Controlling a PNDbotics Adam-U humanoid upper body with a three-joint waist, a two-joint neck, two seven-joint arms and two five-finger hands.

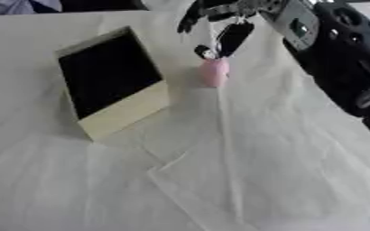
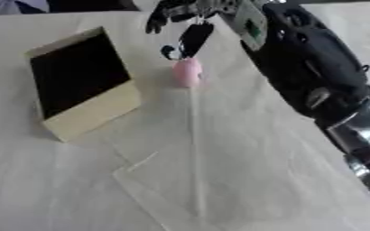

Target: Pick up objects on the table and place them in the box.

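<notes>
- the right hand (image 2: 190, 18) comes in from the upper right on a thick black forearm (image 2: 314, 67) with a silver joint nearer the camera.
- its dark fingers (image 1: 234, 37) hang downward over a small pink object (image 1: 214, 72), with the fingertips at the object's top end.
- two fingers seem to pinch that top end, though the contact is too blurred to be sure; the other fingers curl loosely up and away toward the far edge.
- the pink object is a short, rounded, upright piece directly below the fingertips; its lower end is at or just above the white cloth, and which of the two cannot be told.
- the box (image 1: 113, 83) stands to the left of the hand and a little nearer the camera, near the pink object but apart from it.
- the box is pale tan with a black inside, tilted so its open face looks up toward the camera; nothing can be seen lying inside it.
- the surface (image 2: 219, 171) is covered with a creased white cloth, with a fold line running from below the hand toward the near edge.
- the left hand shows in neither view.
</notes>
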